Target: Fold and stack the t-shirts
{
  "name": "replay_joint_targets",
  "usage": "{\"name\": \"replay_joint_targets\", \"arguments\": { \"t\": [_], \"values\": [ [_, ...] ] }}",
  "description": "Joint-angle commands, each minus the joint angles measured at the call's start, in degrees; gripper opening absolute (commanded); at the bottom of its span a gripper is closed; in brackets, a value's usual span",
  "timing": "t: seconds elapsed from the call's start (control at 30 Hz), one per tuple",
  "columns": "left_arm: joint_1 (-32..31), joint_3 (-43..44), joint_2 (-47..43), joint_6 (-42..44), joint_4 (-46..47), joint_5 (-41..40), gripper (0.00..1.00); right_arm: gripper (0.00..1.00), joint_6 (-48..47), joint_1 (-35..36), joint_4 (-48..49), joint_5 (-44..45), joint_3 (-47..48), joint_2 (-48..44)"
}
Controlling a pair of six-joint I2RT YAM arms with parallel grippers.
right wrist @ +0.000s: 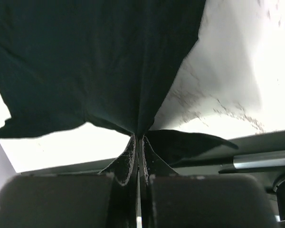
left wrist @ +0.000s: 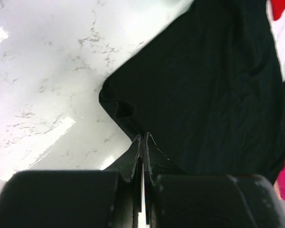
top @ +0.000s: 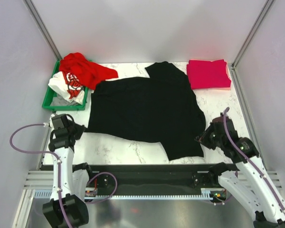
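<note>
The black t-shirt [top: 142, 111] lies spread over the middle of the table [top: 118, 149]. It is thin, soft cloth: light, limp, and likely to sag and crease wherever it hangs free. It is best held at corners or hem edges, with 2 grips well apart so the panel stays taut.

The left fingers [left wrist: 133, 161] are clenched on its corner at 8 o'clock, with cloth bunching just ahead of the tips. The right fingers [right wrist: 128, 161] are clenched on its edge at 4 o'clock, and the fabric rises like a tent from the pinch. Whether that edge is hem or sleeve is hard to tell.

The crimson-pink t-shirt [top: 209, 73] lies folded at 1 o'clock. At 10 o'clock the red t-shirt [top: 85, 69] and white t-shirt [top: 66, 85] are heaped in the green bin [top: 50, 97].
</note>
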Motion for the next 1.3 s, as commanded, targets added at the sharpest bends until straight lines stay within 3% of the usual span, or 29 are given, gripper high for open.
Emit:
{"name": "replay_joint_targets", "arguments": {
  "t": [0.0, 0.17, 0.47, 0.93, 1.0, 1.03, 1.07, 1.1, 1.13, 1.17, 1.2, 1.27],
  "values": [
    [0.2, 8.0, 3.9, 1.5, -2.0, 2.6, 0.02, 0.00, -2.4, 0.3, -1.3, 4.2, 9.1, 7.0],
    [0.2, 15.1, 10.6, 3.6, -1.7, 4.3, 0.02, 0.00, -7.9, 0.3, 1.3, 10.1, 19.9, 18.6],
    [0.1, 24.6, 26.9, 8.4, 1.1, 7.4, 0.02, 0.00, -13.4, -2.1, 10.6, 9.6, 30.3, 39.3],
    [-3.2, 34.9, 49.3, 13.4, 2.1, 6.7, 0.02, 0.00, -16.5, -8.4, 17.1, 8.2, 44.9, 61.9],
    [-3.8, 37.0, 51.9, 14.3, 1.6, 8.6, 0.07, 0.00, -17.1, -8.8, 18.3, 8.1, 46.2, 65.5],
    [-3.9, 38.3, 54.1, 14.7, 1.5, 9.4, 0.24, 0.05, -17.2, -9.3, 18.3, 7.9, 48.1, 66.9],
    [-3.9, 39.1, 54.8, 15.2, 1.0, 10.1, 0.33, 0.13, -17.8, -9.6, 18.2, 7.7, 48.9, 69.3],
    [-4.0, 39.7, 55.0, 16.1, 0.6, 10.9, 0.44, 0.29, -17.8, -9.8, 18.1, 8.6, 49.5, 70.2],
    [-4.1, 40.3, 55.0, 16.6, -0.2, 10.9, 0.55, 0.69, -17.8, -10.1, 18.4, 9.1, 50.5, 71.2],
    [-4.2, 41.5, 54.2, 16.7, -1.2, 9.6, 0.57, 0.81, -18.0, -11.0, 18.7, 9.8, 51.2, 73.2],
    [-4.4, 41.7, 52.0, 16.7, -2.5, 7.5, 0.60, 0.88, -18.5, -12.4, 18.8, 10.2, 52.5, 75.0],
    [-4.5, 41.3, 49.5, 17.1, -3.1, 6.9, 0.61, 0.88, -19.2, -14.0, 18.8, 9.0, 52.7, 75.8]
  ]
}}
